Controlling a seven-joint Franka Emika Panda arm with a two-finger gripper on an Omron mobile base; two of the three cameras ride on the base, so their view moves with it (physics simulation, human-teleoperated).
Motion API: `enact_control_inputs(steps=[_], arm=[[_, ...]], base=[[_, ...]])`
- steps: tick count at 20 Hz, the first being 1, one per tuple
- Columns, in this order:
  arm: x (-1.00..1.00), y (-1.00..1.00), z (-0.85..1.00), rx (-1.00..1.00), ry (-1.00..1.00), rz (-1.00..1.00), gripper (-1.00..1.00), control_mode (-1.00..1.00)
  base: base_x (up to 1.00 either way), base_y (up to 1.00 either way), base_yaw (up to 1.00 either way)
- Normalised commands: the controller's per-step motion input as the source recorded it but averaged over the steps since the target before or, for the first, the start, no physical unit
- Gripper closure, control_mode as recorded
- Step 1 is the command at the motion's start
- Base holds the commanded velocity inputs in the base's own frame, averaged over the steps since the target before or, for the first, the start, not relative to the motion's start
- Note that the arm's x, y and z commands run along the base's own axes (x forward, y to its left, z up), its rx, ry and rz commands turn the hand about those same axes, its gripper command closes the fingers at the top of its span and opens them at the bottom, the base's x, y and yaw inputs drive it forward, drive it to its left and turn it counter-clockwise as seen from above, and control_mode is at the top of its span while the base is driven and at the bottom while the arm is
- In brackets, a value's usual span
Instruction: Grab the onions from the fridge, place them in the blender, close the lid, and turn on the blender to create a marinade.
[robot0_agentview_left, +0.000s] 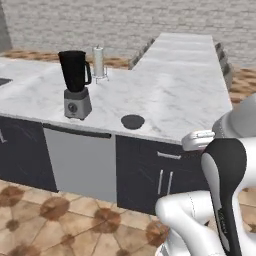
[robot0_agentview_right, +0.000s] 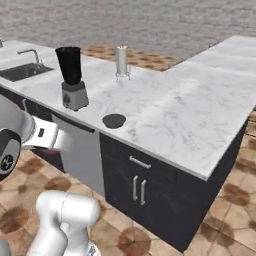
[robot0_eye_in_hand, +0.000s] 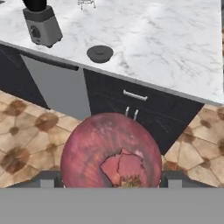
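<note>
Left base view: one blender (robot0_agentview_left: 75, 84), a dark tapered jar on a grey base with a round dial, stands on the marble counter (robot0_agentview_left: 175, 85). One flat black lid (robot0_agentview_left: 132, 121) lies apart near the counter's front edge; a white cylinder (robot0_agentview_left: 99, 62) stands behind.

Right base view: same three items; a sink (robot0_agentview_right: 20, 71) lies far left.

Hand view: one maroon onion (robot0_eye_in_hand: 111, 153) sits pinched in the gripper (robot0_eye_in_hand: 111, 177), above tiled floor before the dark cabinets (robot0_eye_in_hand: 131, 113).

Maroon onion (robot0_eye_in_hand: 110, 153) between jaws; blender (robot0_agentview_left: 75, 84) lidless, lid (robot0_agentview_left: 132, 121) alongside
</note>
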Motion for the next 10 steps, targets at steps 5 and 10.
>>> enact_control_inputs(steps=[5,10], arm=[[0.0,0.0,0.0,0.0,0.0,0.0,1.0,1.0],[0.0,0.0,0.0,0.0,0.0,0.0,1.0,1.0]], base=[[0.78,0.78,-0.62],[0.78,0.78,-0.49]])
